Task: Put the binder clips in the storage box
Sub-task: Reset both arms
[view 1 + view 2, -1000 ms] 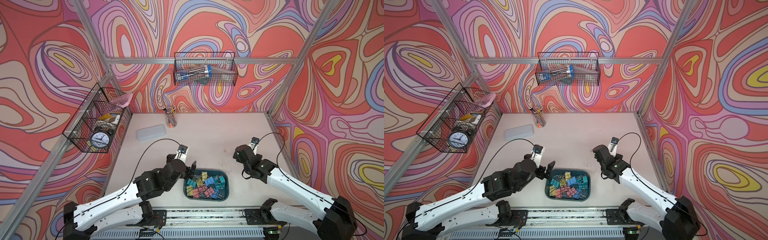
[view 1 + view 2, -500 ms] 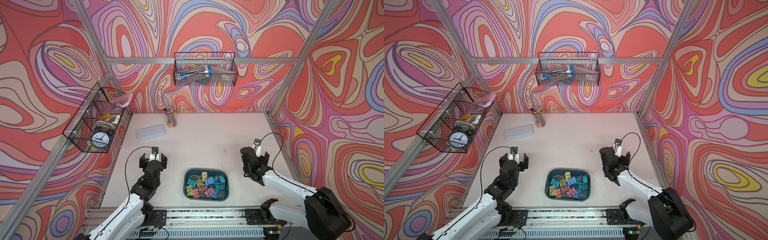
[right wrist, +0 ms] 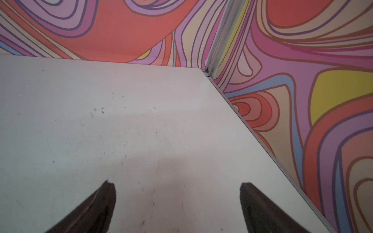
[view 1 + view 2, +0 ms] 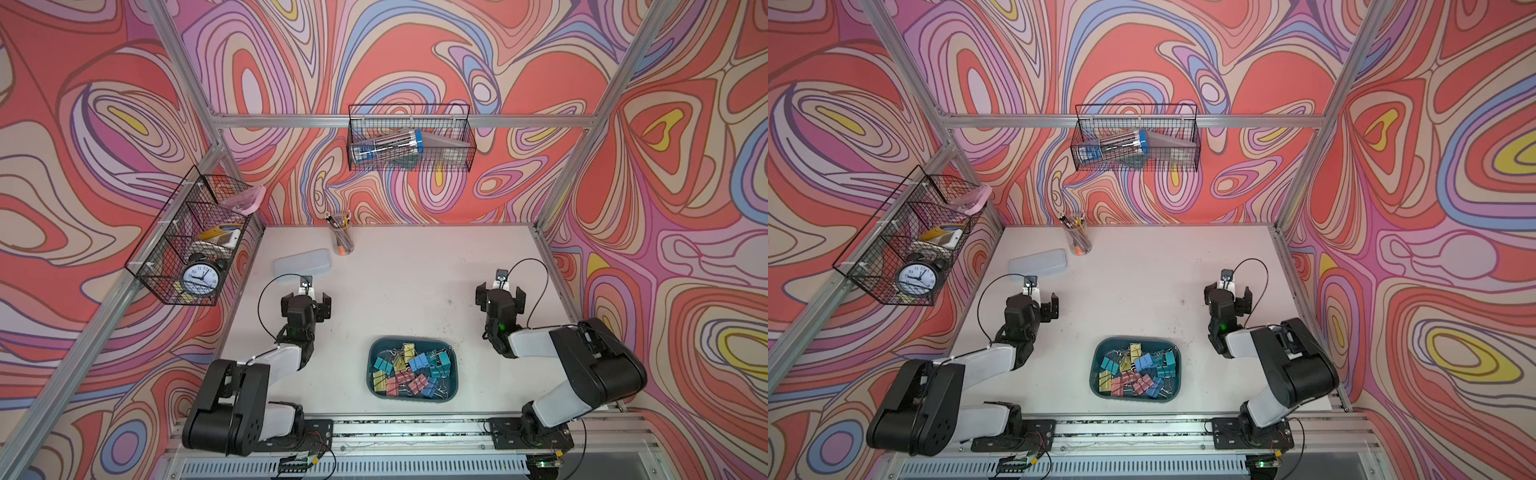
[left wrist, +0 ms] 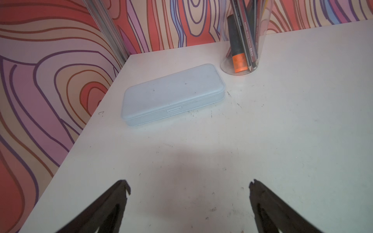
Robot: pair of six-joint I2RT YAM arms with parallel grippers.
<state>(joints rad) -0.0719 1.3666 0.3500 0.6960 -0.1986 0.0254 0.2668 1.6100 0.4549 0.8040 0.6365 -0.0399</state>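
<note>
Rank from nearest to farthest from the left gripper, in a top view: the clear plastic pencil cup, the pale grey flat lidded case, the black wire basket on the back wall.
1. Pale grey lidded case: just beyond the open left gripper.
2. Clear pencil cup: farther back, by the back wall.
3. Black wire basket: high on that wall.

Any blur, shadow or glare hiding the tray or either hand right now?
In both top views: even light, binder clips in the storage box sharp, frame posts splayed by the lens; left wrist view: left hand dark and soft-edged, faint shadow on the table, pale case crisp; right wrist view: right hand likewise, no glare.
</note>
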